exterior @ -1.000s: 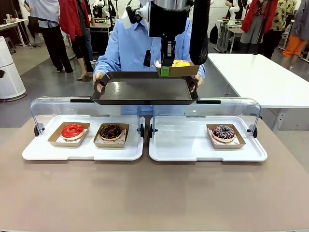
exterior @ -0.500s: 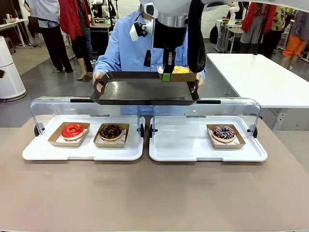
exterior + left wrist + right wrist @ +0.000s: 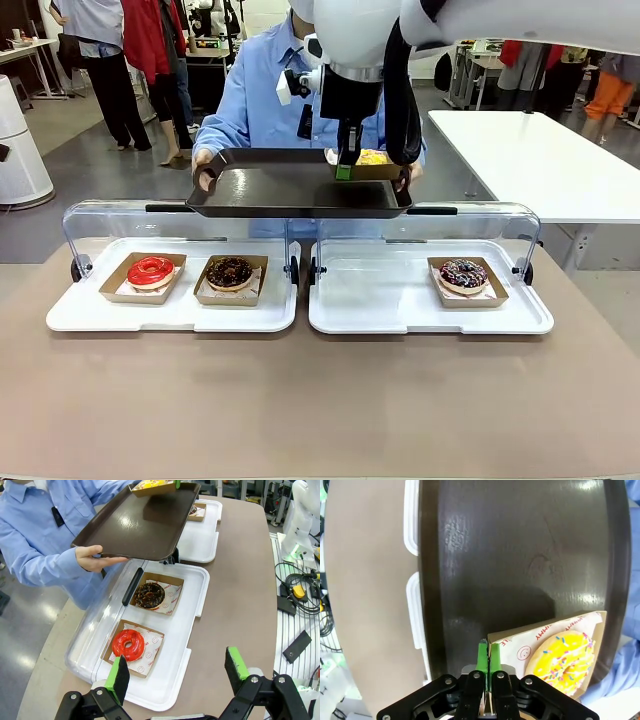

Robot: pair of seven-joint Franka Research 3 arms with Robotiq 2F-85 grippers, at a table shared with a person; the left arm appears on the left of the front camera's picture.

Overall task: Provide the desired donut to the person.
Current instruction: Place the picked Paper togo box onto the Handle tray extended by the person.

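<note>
The person (image 3: pixel 250 100) in a light blue shirt stands across the table and holds a dark serving tray (image 3: pixel 290 190) level with both hands. My right gripper (image 3: pixel 345 168) reaches over the tray's right end, shut on the rim of a cardboard carton (image 3: pixel 520 642) that holds a yellow sprinkled donut (image 3: pixel 372 157). In the right wrist view the right gripper (image 3: pixel 486 657) pinches the carton's edge, and the yellow donut (image 3: pixel 563 655) lies low over the dark tray (image 3: pixel 520 555); contact cannot be told. My left gripper (image 3: pixel 177 672) hangs open above the table's left end.
A white display tray (image 3: pixel 80 315) on the left holds a red donut (image 3: pixel 151 270) and a chocolate donut (image 3: pixel 230 271). The white tray (image 3: pixel 380 300) on the right holds a dark sprinkled donut (image 3: pixel 463 274). Clear lids (image 3: pixel 110 215) stand open behind both.
My right gripper has come down with the yellow donut's carton, from above the dark tray's rim to low over its surface. The person keeps the tray still.
</note>
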